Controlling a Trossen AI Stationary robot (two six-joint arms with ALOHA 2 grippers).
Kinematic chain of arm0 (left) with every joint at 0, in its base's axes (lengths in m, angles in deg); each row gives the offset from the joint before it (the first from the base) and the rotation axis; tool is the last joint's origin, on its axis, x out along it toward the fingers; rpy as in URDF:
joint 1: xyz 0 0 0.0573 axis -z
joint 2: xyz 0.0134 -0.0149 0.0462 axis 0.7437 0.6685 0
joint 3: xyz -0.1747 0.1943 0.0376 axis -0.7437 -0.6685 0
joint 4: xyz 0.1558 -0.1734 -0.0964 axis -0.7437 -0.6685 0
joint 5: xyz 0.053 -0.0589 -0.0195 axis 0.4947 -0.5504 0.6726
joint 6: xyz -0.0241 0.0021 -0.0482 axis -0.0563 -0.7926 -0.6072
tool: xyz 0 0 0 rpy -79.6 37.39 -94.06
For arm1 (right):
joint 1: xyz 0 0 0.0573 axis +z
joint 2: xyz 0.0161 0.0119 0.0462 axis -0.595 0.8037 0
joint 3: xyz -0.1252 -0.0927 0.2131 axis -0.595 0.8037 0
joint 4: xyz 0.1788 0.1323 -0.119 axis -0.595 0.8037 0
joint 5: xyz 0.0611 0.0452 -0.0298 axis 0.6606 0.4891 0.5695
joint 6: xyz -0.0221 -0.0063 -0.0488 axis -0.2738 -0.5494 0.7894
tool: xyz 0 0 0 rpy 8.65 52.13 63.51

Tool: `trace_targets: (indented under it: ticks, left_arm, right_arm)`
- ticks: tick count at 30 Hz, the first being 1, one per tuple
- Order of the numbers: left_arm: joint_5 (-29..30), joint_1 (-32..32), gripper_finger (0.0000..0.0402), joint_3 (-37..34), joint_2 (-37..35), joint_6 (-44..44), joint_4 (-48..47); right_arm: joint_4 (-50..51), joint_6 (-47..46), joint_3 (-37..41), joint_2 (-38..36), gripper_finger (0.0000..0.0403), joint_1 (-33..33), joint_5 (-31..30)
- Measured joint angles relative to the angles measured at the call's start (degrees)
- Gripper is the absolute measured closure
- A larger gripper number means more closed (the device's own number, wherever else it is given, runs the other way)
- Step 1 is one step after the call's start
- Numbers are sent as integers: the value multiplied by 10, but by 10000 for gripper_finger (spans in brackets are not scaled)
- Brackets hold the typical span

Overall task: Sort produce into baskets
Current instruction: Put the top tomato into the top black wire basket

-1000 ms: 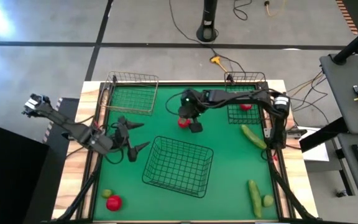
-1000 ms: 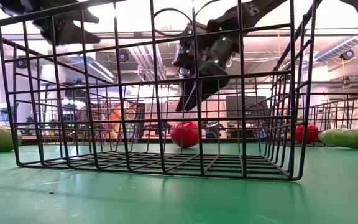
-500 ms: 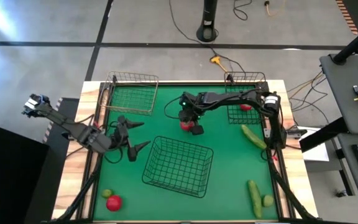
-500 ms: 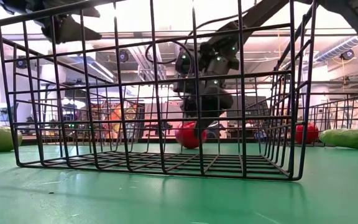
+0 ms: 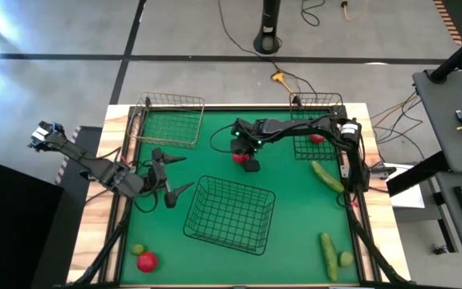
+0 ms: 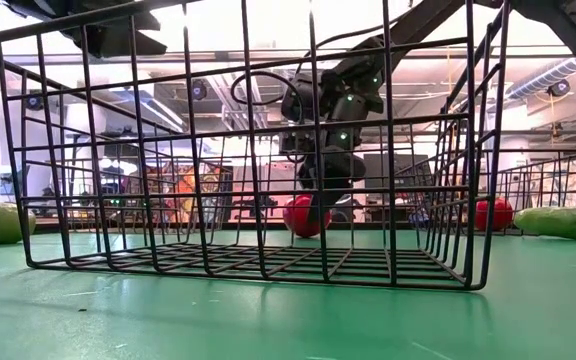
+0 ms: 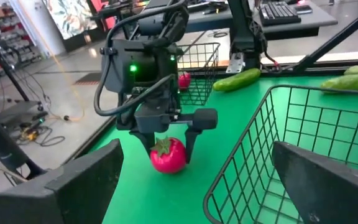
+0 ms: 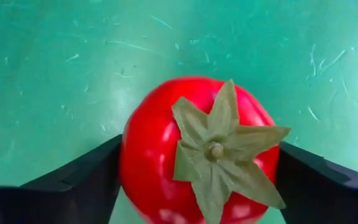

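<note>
Green mat: right end effector (image 7: 168,147) straddles tomato (image 8: 194,149), fingers touching.

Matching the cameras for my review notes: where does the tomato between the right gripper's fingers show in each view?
High: tomato mid-table, under the right gripper.
Low: centre, seen through the large basket.
Left wrist: lower centre, on the green mat.
Right wrist: fills the middle, between the fingers.
Shared landmark: the large basket, absent only from the right wrist view.
</note>
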Motion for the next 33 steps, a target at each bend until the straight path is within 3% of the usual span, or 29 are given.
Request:
trace_targets:
  ticks: [4, 9, 14, 18, 26, 30, 33]
  left_arm:
    - [-3, 0, 8, 0, 3, 2, 0]
    - [-5, 0, 8, 0, 19, 15, 1]
    - [-4, 0, 8, 0, 29, 51, 2]
    - [-4, 0, 8, 0, 34, 80, 4]
    - [19, 0, 8, 7, 33, 94, 35]
    - [43, 0, 8, 31, 32, 94, 36]
    - [40, 1, 8, 49, 32, 81, 18]
  right_arm:
    - [10, -29, -5, -2, 104, 0, 0]
    - [117, -63, -59, -33, 100, 7, -9]
    - [237, -72, -97, -103, 98, 23, -107]
    - [298, -143, -94, -192, 101, 22, -170]
    - [353, -318, 13, -369, 100, 1, -384]
    - [362, -417, 108, -419, 100, -54, -403]
    - [327, -484, 175, -431, 99, -102, -375]
